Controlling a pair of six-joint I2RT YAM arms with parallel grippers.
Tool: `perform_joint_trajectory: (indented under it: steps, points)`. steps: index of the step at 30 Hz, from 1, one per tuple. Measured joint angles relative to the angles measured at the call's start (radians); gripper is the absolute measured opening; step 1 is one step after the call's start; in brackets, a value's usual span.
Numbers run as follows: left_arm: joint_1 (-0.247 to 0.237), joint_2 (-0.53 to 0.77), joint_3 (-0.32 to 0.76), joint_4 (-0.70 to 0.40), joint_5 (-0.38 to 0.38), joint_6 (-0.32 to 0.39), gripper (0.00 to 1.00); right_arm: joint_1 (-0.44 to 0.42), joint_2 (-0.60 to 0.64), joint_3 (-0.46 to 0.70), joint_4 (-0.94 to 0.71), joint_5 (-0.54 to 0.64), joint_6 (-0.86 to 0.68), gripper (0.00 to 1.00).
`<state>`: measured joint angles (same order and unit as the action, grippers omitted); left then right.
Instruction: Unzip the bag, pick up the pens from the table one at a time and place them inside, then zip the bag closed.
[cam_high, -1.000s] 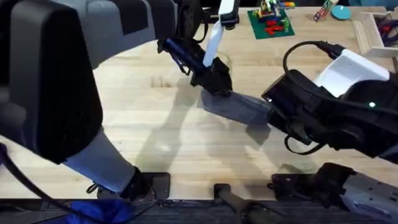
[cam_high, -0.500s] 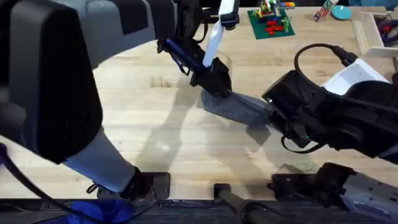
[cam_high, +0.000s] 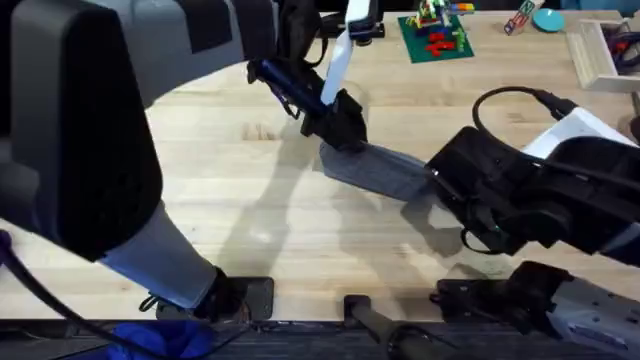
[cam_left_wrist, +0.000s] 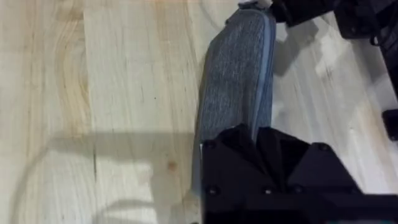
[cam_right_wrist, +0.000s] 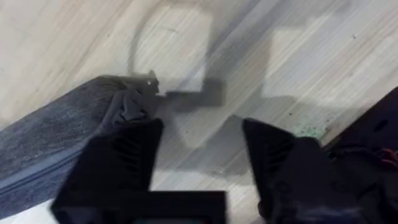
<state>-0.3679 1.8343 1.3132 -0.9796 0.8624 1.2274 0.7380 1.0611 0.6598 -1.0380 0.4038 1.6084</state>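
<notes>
Gripping tools (cam_high: 345, 130) on unmarked bag (cam_high: 385, 172)

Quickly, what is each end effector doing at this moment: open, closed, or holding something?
Left end effector: closed on one end of the bag.
Right end effector: open, at the bag's other end, holding nothing.

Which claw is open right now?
The right claw, fingers spread apart beside the pull-tab end of the bag; the left claw grips its other end.
</notes>
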Motion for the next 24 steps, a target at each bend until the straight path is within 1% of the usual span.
perform_joint_trajectory:
  steps: [2,3,4,6,8,9,11,12,13,17,18,24]
  points:
    - [0.002,0.000,0.000,0.000,-0.015,0.001,0.171,0.000,0.000,0.000,-0.001,0.000,-0.001,0.939]
    - [0.005,0.000,0.000,0.000,-0.027,0.003,0.246,0.000,-0.001,0.000,-0.004,0.000,-0.007,0.979]
    - [0.008,0.000,0.000,0.000,-0.039,0.003,0.357,0.000,-0.003,0.001,-0.006,0.000,-0.016,0.990]
    - [0.016,0.000,0.000,0.000,-0.055,0.004,0.449,0.000,-0.012,0.008,-0.008,0.002,-0.047,0.995]
    - [0.024,0.000,0.001,-0.006,-0.062,0.006,0.588,0.000,-0.027,0.027,-0.009,0.006,-0.089,0.995]
    - [0.026,0.000,0.003,-0.011,-0.066,0.007,0.694,0.000,-0.036,0.039,-0.010,0.010,-0.108,0.995]
    - [0.027,0.000,0.010,-0.025,-0.068,0.005,0.945,0.000,-0.055,0.059,-0.012,0.016,-0.147,0.995]
    - [0.026,0.000,0.014,-0.035,-0.070,0.006,0.983,0.000,-0.065,0.067,-0.014,0.019,-0.166,0.996]
    - [0.026,0.000,0.020,-0.046,-0.071,0.006,0.991,0.000,-0.074,0.073,-0.013,0.020,-0.180,0.996]
    - [0.026,0.000,0.058,-0.105,-0.071,0.006,0.995,0.000,-0.113,0.099,-0.006,0.032,-0.236,0.996]
    - [0.026,0.000,0.104,-0.161,-0.071,0.006,0.996,0.000,-0.145,0.113,-0.007,0.040,-0.288,0.996]
    - [0.026,0.000,0.193,-0.278,-0.071,0.006,0.996,0.000,-0.199,0.146,-0.008,0.045,-0.433,0.996]
